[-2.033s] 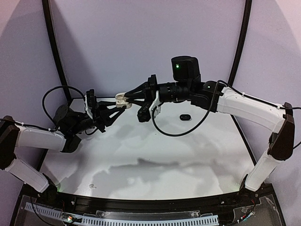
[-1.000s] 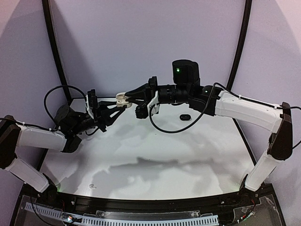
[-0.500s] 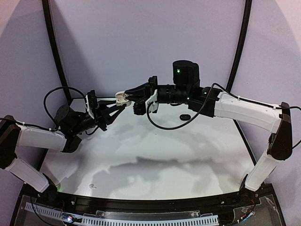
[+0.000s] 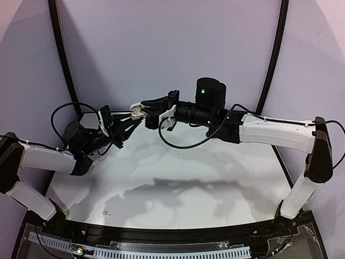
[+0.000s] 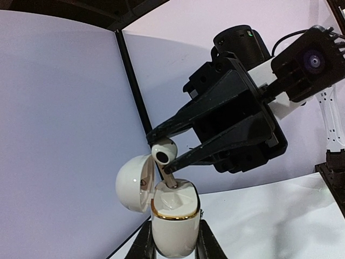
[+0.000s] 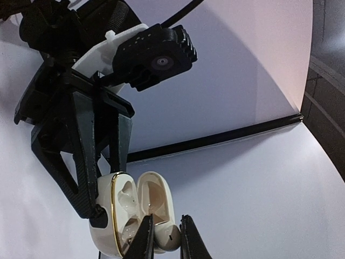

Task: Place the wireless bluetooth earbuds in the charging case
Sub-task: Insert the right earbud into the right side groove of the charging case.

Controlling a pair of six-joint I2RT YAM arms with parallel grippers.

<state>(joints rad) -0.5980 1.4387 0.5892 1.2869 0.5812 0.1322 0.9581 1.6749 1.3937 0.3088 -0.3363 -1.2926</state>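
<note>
Now right end effector [image 5: 159,150] pinches earbud [image 5: 164,153] over case [image 5: 172,225] (seemingly touching).

Top cam sits high up behind both arm bases, looking down and forward across the table [image 4: 178,178] to the back wall [image 4: 161,48], so it's far from the action. Left wrist cam rides just behind the left gripper [image 5: 175,245], looking up along its fingers at the right gripper [image 5: 161,152] straight ahead, super close. Right wrist cam mirrors that from the opposite side. All three share the white earbud [image 5: 163,152] over the open charging case [image 5: 172,218] between the grippers.
</note>
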